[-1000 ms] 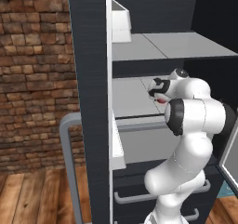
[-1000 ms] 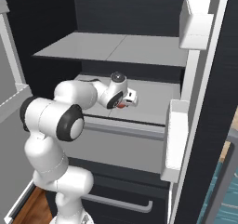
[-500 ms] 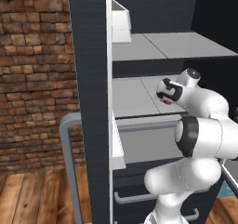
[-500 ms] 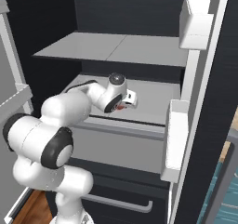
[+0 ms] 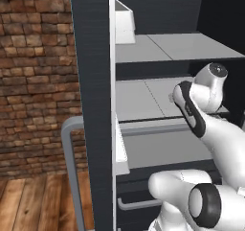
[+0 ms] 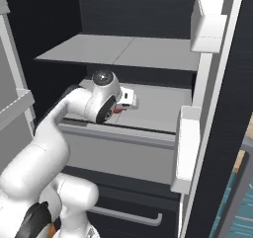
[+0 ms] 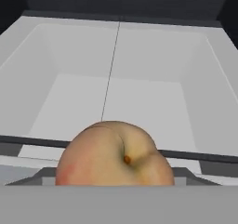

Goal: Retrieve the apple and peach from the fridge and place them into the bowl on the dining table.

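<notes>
Close up, peach (image 7: pixel 114 154), fridge (image 5: pixel 91 81) shelf

Flat even rendered light, soft shadows, dark recesses, slight blur.

No text, label, brand, number or sign can be read anywhere in these pictures. The fridge (image 5: pixel 91 81) door, its grey shelves (image 6: pixel 123 52) and the peach (image 7: pixel 114 155) are all plain, and the brick wall (image 5: pixel 33 72) carries no marks either.
</notes>
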Motion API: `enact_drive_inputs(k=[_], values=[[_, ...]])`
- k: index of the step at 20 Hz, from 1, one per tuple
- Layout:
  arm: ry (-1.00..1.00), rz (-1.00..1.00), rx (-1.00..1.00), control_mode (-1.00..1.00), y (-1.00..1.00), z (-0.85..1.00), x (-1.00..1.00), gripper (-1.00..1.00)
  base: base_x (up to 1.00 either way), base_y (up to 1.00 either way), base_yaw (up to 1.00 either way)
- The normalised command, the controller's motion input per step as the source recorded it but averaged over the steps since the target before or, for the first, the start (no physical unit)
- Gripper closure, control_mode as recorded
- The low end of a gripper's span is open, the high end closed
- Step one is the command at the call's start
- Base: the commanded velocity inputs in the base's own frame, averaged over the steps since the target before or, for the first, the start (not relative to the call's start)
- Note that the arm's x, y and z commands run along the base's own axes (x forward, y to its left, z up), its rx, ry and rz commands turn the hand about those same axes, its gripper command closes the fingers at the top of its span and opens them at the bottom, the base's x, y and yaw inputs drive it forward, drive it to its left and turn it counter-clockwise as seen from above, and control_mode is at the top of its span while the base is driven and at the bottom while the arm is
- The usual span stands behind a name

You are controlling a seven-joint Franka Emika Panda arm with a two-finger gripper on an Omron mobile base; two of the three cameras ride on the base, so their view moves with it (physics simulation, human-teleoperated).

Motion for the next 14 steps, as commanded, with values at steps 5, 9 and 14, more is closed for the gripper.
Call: enact_drive_inputs(k=[5,9,14], values=[[-0.15,0.07,-0.08,-1.00,0.00,1.00,-1.00,1.00,0.00,0.00,0.00],[-0.25,0.10,-0.04,-1.00,0.01,0.92,-1.00,1.00,0.00,0.00,0.00],[-0.15,0.06,-0.02,-1.00,0.04,0.42,-0.99,1.00,0.00,0.00,0.00]])
